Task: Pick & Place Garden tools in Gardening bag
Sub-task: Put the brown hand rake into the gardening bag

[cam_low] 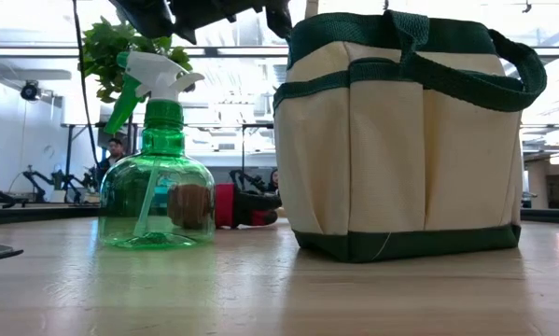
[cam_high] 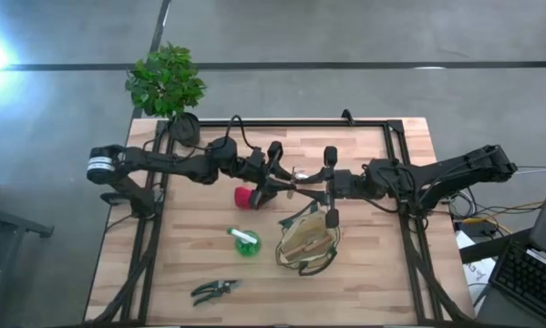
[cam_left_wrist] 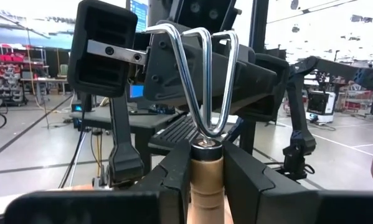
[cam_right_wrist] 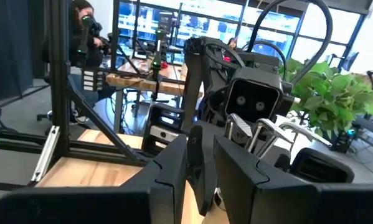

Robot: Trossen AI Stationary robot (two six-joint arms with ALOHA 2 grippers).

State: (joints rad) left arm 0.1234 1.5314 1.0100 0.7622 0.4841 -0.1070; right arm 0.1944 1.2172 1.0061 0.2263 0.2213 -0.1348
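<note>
A hand rake [cam_high: 300, 176] with a wooden handle and three silver prongs [cam_left_wrist: 205, 74] is held in the air between my two grippers, above the table's middle. My left gripper [cam_high: 280, 179] is shut on its handle. My right gripper [cam_high: 325, 185] faces it from the right. Its fingers [cam_right_wrist: 174, 168] stand close together, right by the prongs [cam_right_wrist: 261, 134]; I cannot tell whether they touch. The tan bag with green trim [cam_high: 307, 239] stands upright on its base just near of the right gripper. A green spray bottle [cam_high: 246, 241], a red-and-black item [cam_high: 244, 196] and dark shears [cam_high: 215, 290] rest on the table. My left gripper pinches the rake's wooden handle [cam_left_wrist: 206, 177] between its two fingers, just behind the metal collar at the prong end. The fingers come level from the table's left and cross the upright handle. The rake is lifted clear of the table, prongs pointing up.
A leafy plant [cam_high: 166, 80] in a black pot [cam_high: 184, 128] stands at the far left corner. A black frame [cam_high: 282, 123] runs along the table's edges. In the low view the bottle [cam_low: 158, 196] stands left of the bag [cam_low: 400, 140], with the red item [cam_low: 237, 205] behind them.
</note>
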